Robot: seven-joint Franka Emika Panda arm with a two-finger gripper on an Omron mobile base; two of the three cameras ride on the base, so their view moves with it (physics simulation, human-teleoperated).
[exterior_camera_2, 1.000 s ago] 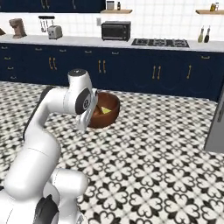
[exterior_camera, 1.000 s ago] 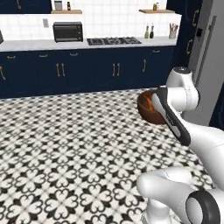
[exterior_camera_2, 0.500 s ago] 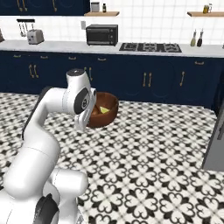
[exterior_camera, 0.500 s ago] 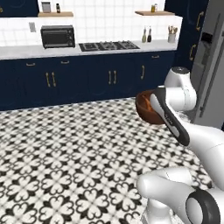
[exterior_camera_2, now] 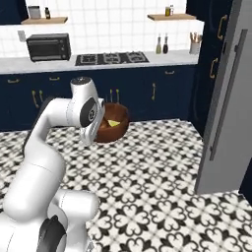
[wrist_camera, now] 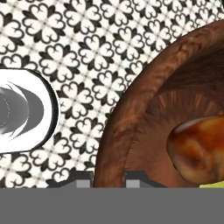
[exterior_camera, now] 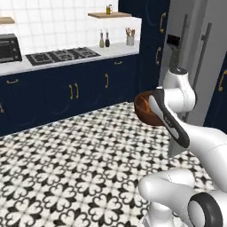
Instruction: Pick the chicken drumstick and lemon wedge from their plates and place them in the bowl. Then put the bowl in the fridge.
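Observation:
The glossy dark reddish-brown bowl hangs in the air over the patterned floor, with my gripper shut on its rim. Inside the bowl lies the reddish-brown chicken drumstick, and a sliver of the yellow-green lemon wedge shows below it. From the right base the bowl shows in front of my hand with the lemon wedge in it. The tall grey fridge stands just to the right, one door open. The plates are out of view.
Navy cabinets with brass handles run along the back wall under a white counter with a gas hob and a black toaster oven. Bottles and a utensil jar stand by the tall navy cabinet beside the fridge.
The whole picture has slid left: the base has turned to the right, bringing the fridge close. The bowl stays held in the gripper at the same height.

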